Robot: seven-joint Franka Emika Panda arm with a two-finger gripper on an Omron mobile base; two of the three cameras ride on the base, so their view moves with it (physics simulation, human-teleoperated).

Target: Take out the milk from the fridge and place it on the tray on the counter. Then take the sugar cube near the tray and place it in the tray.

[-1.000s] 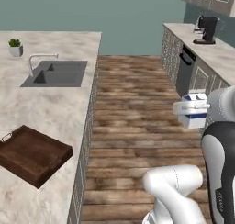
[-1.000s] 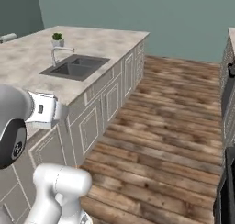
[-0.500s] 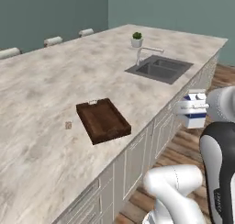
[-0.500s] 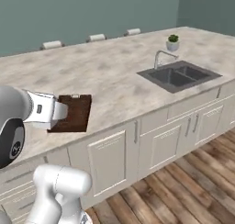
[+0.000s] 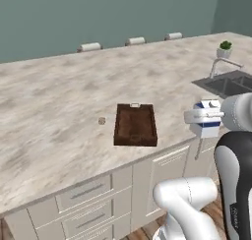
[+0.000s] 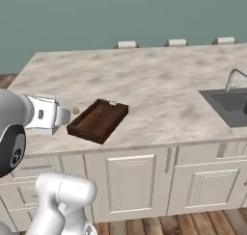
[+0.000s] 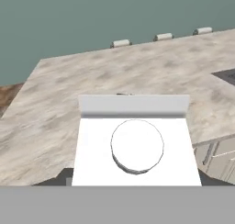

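The milk [image 5: 207, 130], a small white carton with a blue band, hangs in my gripper [image 5: 205, 118], which is shut on it just off the counter's [image 5: 59, 101] front edge, right of the tray. In the hand view the carton's white top and round cap [image 7: 137, 146] sit right in front of the camera. The dark-brown tray [image 5: 135, 126] lies on the counter with nothing in it, its pale handle at the far end. The tiny tan sugar cube [image 5: 102, 120] rests on the stone just left of the tray. From the right base view, the milk [image 6: 45, 104] is left of the tray [image 6: 98, 120] and the cube [image 6: 75, 111].
A sink [image 5: 231, 82] with a faucet [image 5: 221, 64] and a small potted plant [image 5: 225, 48] are set at the counter's right end. Several stool backs [image 5: 135, 40] line the far edge. Cream cabinets with drawers [image 5: 88, 204] stand below the front edge.
The whole picture has swung as the base drove: from the wooden floor beside the island to facing the counter's long front edge, tray now close. The milk stays in the gripper.
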